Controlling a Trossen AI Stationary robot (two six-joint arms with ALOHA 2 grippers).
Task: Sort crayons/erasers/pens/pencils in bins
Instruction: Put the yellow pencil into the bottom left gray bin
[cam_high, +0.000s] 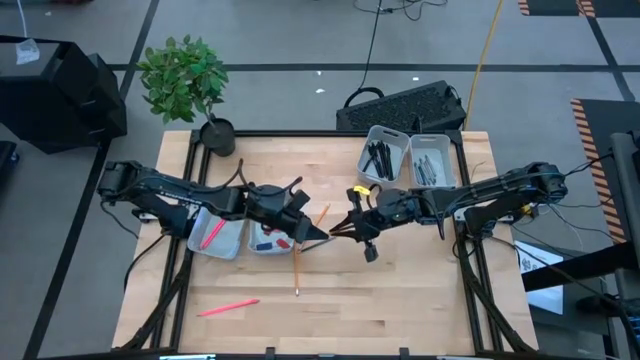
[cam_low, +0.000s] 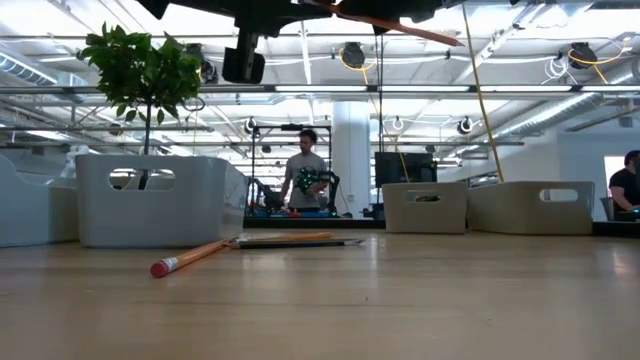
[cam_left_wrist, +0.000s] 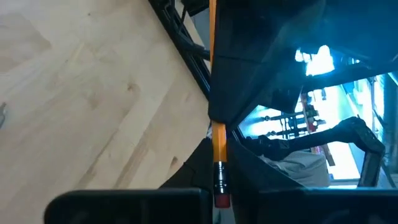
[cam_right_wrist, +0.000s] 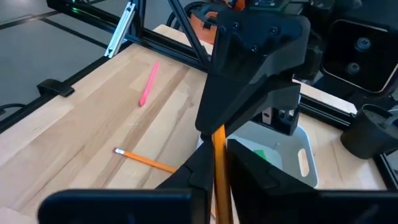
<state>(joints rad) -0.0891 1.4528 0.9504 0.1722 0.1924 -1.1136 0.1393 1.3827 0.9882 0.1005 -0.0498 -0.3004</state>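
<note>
At the left of the table a pink pencil (cam_high: 228, 307) lay alone near the front edge. Farther back sat the left pair of bins (cam_high: 238, 240): one held a pink-red stick (cam_high: 211, 234), the other some red and blue erasers (cam_high: 271, 242). The left arm reached in from the left over those bins, and the left gripper (cam_high: 318, 232) hung near the table's middle with its fingers closed on an orange pencil (cam_high: 322, 214). In the left wrist view that pencil (cam_left_wrist: 214, 93) ran straight between the dark fingers (cam_left_wrist: 261, 56), its metal band and red eraser tip pointing toward the camera. The right gripper (cam_high: 338, 230) met it from the other side, nearly tip to tip, and its fingers (cam_right_wrist: 205, 168) also pinched the same orange pencil (cam_right_wrist: 219, 168). Below the two grippers a second orange pencil (cam_high: 296, 265) rested flat on the wood. At the far right stood the other pair of bins (cam_high: 440, 150), the left one holding black pens (cam_high: 380, 158), the right one dark, thin sticks that could not be made out.
</note>
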